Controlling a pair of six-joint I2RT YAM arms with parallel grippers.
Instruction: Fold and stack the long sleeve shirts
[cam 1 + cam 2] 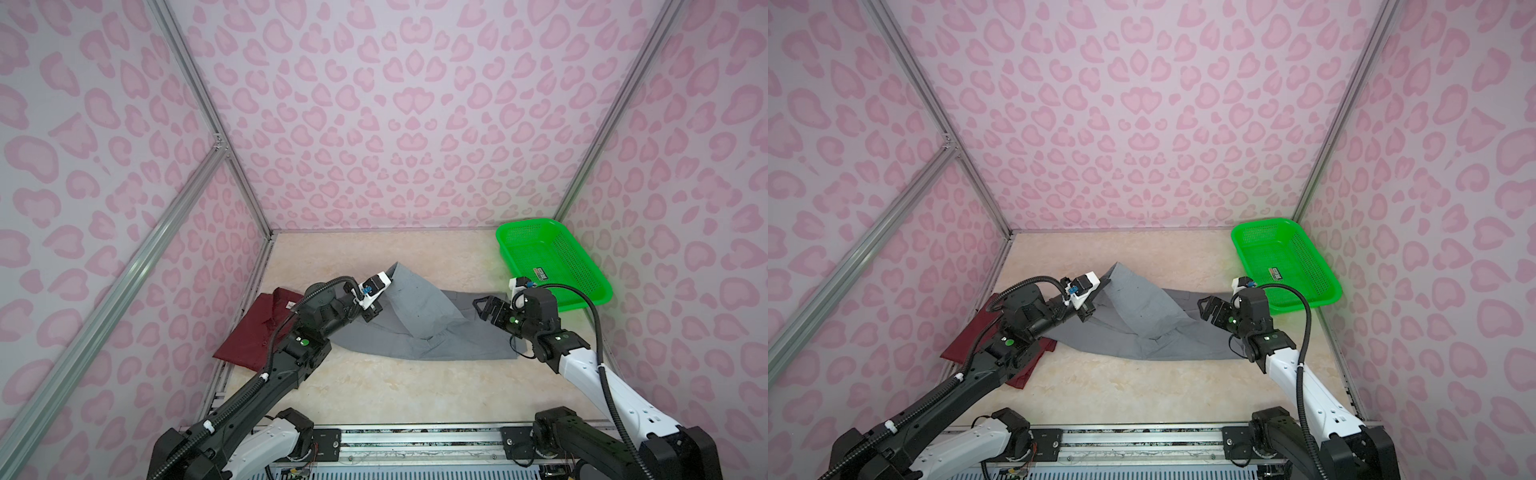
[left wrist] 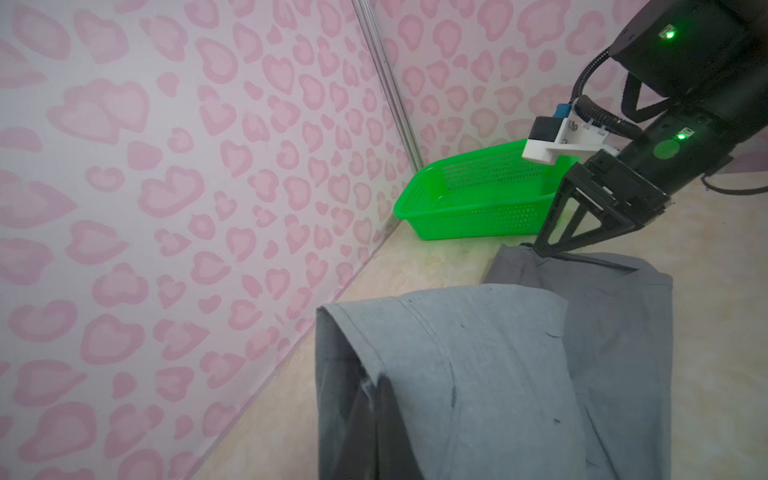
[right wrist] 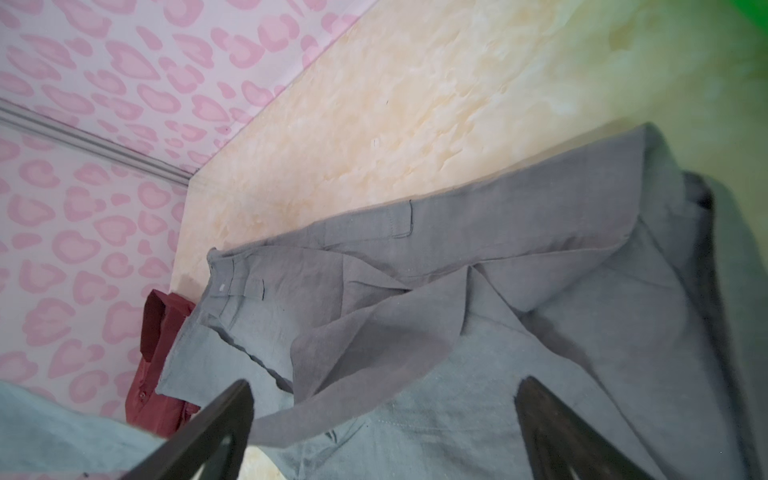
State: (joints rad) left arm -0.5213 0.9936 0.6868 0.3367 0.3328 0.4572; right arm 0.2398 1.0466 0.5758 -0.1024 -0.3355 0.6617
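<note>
You have a bright green perforated basket [image 1: 544,257] in the far right corner of your beige marbled tabletop [image 1: 395,386], against pink heart-print walls [image 1: 374,124].

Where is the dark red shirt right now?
In both top views the maroon shirt lies on the left of the table, near the left wall, right beside the grey shirt.

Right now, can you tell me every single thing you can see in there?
grey shirt: one, grey, middle of the table, one side lifted up
maroon shirt: one, dark red, lying at the table's left edge
basket: one, bright green, far right corner of the table
table: one, pale marbled beige, under everything
walls: three, pink spotted, around the table
frame bars: several, silver, along the walls
left gripper: one, black, shut on the grey shirt's lifted side
right gripper: one, black, open, at the grey shirt's right end
</note>
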